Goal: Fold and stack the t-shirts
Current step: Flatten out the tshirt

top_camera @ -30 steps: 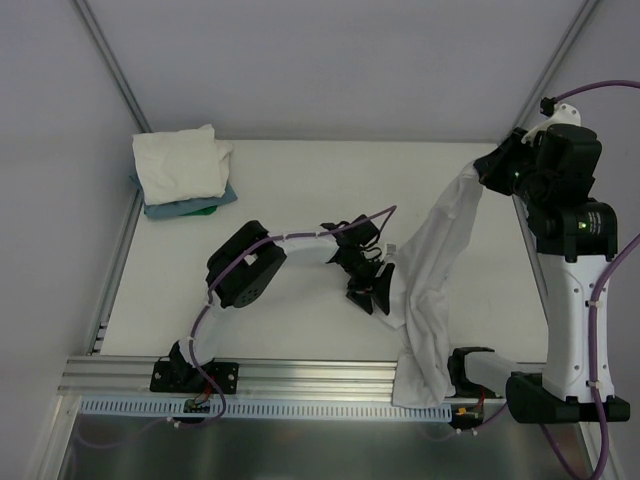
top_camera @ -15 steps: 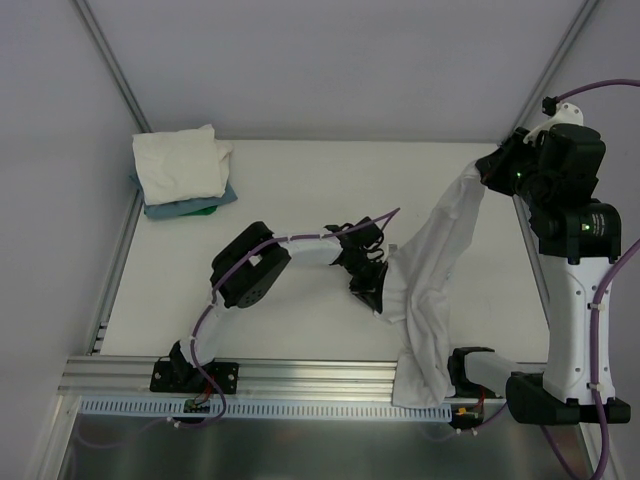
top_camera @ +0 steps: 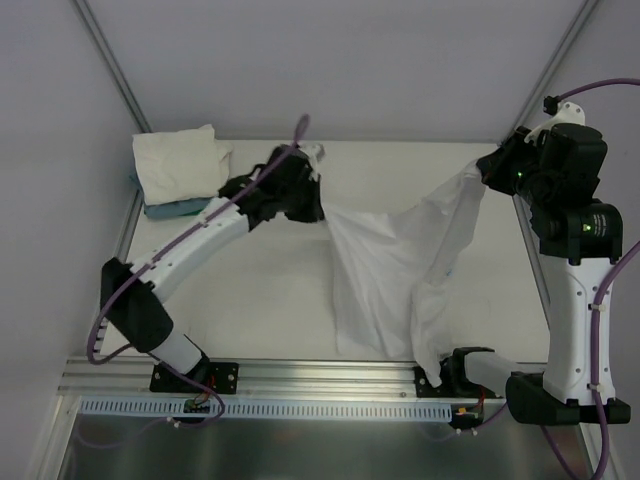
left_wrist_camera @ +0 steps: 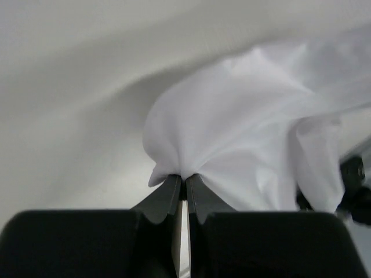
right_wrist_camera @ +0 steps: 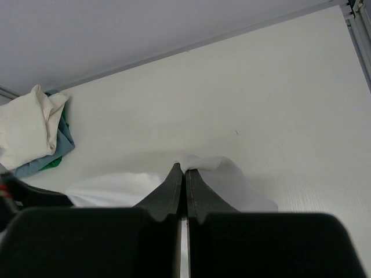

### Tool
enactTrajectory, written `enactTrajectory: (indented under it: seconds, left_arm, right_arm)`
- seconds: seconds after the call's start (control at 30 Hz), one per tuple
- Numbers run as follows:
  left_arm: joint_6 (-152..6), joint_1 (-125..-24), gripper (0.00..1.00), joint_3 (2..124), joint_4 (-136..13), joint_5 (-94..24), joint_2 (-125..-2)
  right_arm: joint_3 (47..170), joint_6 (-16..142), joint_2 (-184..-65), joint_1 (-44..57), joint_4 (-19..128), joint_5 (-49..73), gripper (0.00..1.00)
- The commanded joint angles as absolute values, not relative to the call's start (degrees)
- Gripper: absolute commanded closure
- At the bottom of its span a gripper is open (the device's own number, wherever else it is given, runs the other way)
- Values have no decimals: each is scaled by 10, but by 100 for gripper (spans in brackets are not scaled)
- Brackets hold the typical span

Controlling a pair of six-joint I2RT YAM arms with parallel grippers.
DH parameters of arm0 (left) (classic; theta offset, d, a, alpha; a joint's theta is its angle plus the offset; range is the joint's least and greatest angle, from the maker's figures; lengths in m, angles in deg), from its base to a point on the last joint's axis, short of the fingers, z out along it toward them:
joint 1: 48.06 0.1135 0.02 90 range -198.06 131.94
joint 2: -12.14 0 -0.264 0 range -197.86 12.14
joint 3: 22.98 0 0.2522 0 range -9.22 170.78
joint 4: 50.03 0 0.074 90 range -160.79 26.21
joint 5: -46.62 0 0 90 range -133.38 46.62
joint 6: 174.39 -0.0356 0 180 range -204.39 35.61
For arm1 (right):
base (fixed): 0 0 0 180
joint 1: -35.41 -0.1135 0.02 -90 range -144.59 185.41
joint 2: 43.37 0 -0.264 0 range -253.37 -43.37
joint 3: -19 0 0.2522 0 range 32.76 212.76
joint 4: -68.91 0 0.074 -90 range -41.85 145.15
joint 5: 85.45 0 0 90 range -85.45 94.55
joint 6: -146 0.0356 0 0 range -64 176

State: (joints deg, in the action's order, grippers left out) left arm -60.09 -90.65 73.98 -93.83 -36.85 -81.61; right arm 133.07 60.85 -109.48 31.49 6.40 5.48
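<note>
Stretching t-shirt (top_camera: 395,265) wide, left gripper (top_camera: 319,212) has swung leftward.

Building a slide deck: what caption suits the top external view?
Left fingers and right fingers stretch a white t-shirt over the table, folded stack at far left.

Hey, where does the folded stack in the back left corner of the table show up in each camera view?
Top external: the folded stack sits in the upper left of the picture.
Left wrist: not in view.
Right wrist: the folded stack lies at the left edge, about midway up.
Shared landmark: the stretched white t-shirt, seen in all three views.
</note>
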Motion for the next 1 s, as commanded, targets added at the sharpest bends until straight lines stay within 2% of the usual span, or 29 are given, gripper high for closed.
enactTrajectory:
  seconds: [0.0, 0.17, 0.67, 0.97]
  left_arm:
    - [-664, -837, 100, 796, -1011, -490, -722]
    - [-725, -806, 100, 912, -1084, -550, -703]
    - [-754, -805, 100, 948, -1139, -652, -533]
    - [-713, -805, 100, 972, -1193, -632, -428]
  right_arm:
    - [1352, 601, -1096, 317, 85, 52, 100]
    - [1358, 602, -1097, 318, 90, 53, 100]
    - [1481, 597, -1036, 318, 30, 32, 100]
    - [1467, 611, -958, 318, -13, 33, 100]
